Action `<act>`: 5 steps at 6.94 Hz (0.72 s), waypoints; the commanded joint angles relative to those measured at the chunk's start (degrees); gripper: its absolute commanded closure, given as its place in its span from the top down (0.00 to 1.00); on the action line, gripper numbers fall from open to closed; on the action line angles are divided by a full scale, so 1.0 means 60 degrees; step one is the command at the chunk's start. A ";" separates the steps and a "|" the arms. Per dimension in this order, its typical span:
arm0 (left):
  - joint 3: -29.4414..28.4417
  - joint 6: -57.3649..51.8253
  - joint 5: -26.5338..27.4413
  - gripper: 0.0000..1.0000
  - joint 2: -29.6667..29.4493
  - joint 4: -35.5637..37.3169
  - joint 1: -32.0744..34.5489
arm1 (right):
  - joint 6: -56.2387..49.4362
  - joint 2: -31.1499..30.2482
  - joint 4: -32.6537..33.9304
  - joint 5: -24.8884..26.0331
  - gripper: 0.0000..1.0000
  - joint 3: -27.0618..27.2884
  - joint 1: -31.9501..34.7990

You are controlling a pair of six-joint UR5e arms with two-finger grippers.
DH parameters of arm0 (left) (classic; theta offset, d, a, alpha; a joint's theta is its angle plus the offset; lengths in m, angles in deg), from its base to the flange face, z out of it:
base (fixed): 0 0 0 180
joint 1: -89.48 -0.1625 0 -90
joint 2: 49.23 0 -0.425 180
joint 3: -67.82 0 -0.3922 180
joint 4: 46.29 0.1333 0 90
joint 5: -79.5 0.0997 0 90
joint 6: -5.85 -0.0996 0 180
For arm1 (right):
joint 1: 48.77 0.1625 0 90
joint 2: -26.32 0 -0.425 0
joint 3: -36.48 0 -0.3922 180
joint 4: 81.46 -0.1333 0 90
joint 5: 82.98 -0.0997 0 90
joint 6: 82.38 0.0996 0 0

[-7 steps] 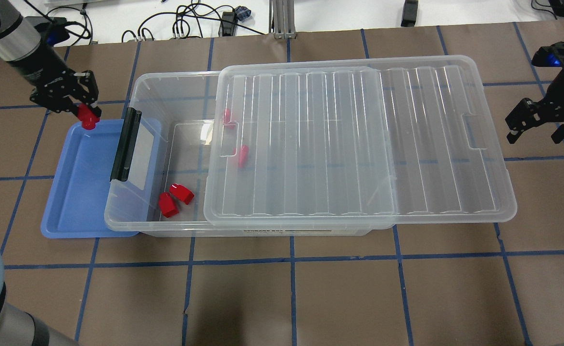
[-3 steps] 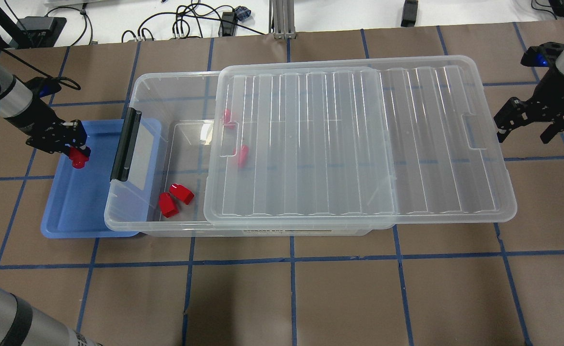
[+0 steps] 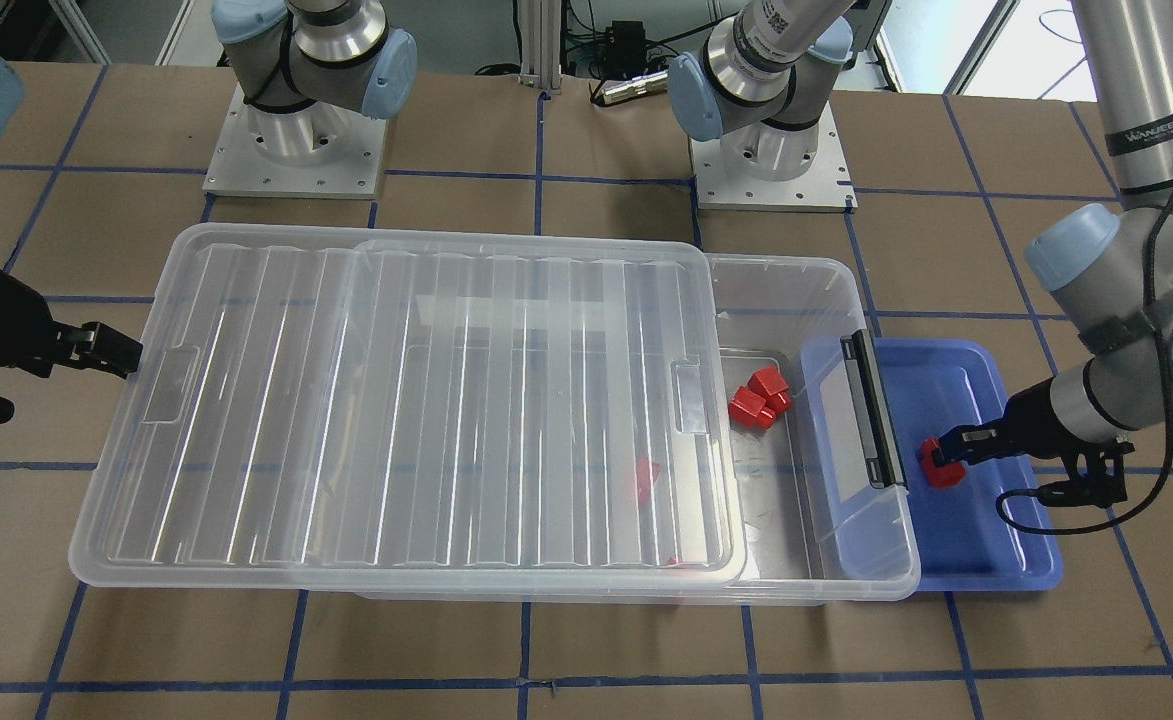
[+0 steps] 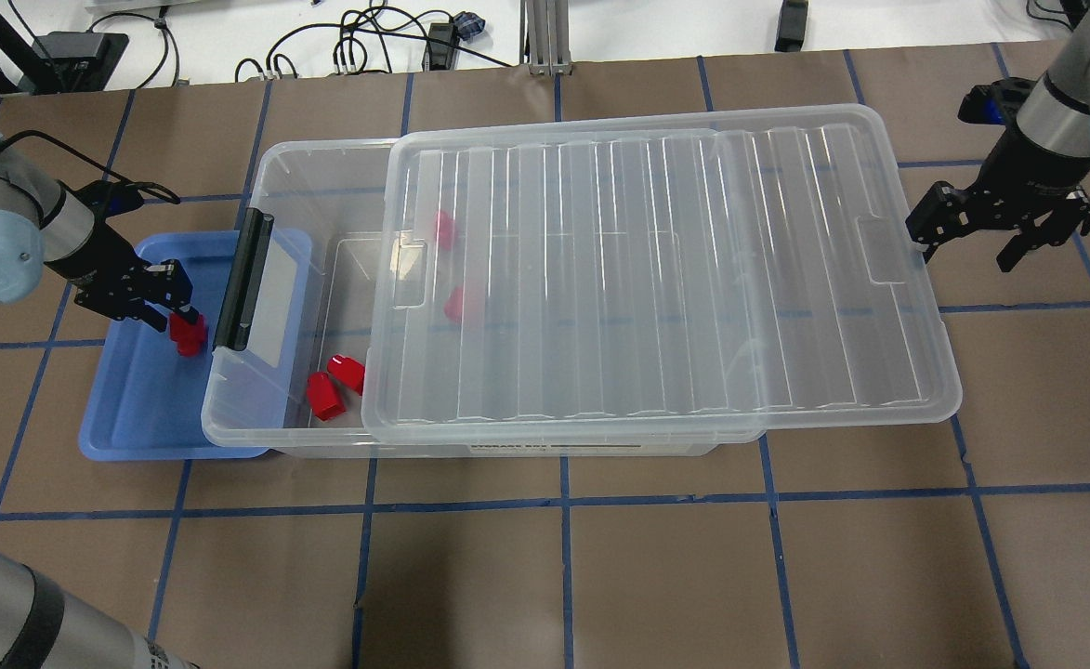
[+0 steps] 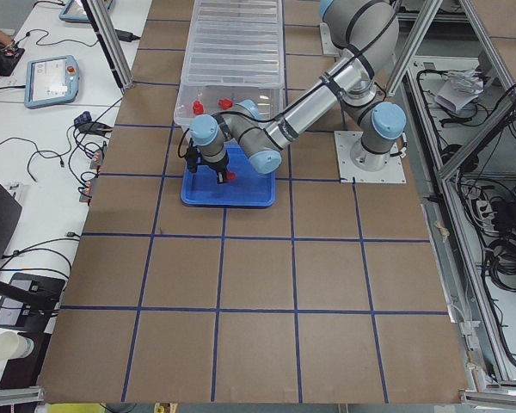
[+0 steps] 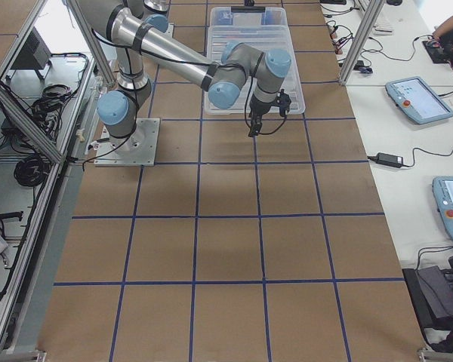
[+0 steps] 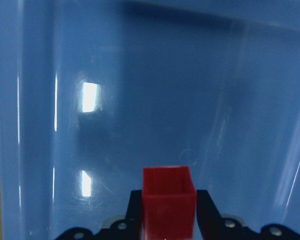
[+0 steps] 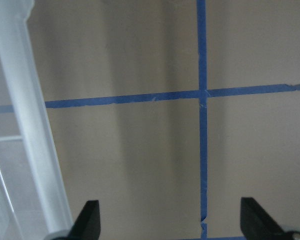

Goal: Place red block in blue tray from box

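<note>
Left wrist-mounted view: the left tool [image 7: 168, 212] pinches the red block [image 7: 168, 192] low over the blue tray [image 7: 140, 100], likely so it drops without bouncing. The right tool [image 4: 965, 249], spread, meets the lid's [image 4: 656, 279] end, placed to slide it over the box [image 4: 270, 163].

read only with doubt on the silver tube of the left arm [image 3: 1159, 122]: a line of dark capitals, too blurred to spell out. found on the front wall of the box [image 4: 270, 437]: a long label [image 4: 554, 448], its print too small to read. spotted lower on the same arm: a black-and-white code patch [image 3: 779, 14], unreadable.
</note>
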 commanded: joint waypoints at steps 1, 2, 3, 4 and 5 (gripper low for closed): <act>-0.0182 -0.0001 0.0262 1.00 0.0360 -0.0115 0.0110 | 0.0242 0.0007 0.0085 -0.0032 1.00 0.0000 0.0475; -0.0618 0.0014 0.0279 1.00 0.0624 -0.0900 0.0212 | 0.0257 0.0021 0.0100 -0.0032 1.00 0.0014 0.0607; -0.1304 0.0072 0.0279 1.00 0.0975 -0.2155 0.0503 | 0.0257 0.0036 0.0144 -0.0032 1.00 0.0015 0.0623; -0.2007 0.0304 0.0308 1.00 0.1167 -0.3458 0.1028 | 0.0474 0.0094 0.0217 -0.0032 1.00 0.0029 0.0652; -0.2521 0.1046 0.0338 1.00 0.1517 -0.4153 0.1657 | 0.0999 0.0167 0.0305 -0.0017 1.00 0.0015 0.0943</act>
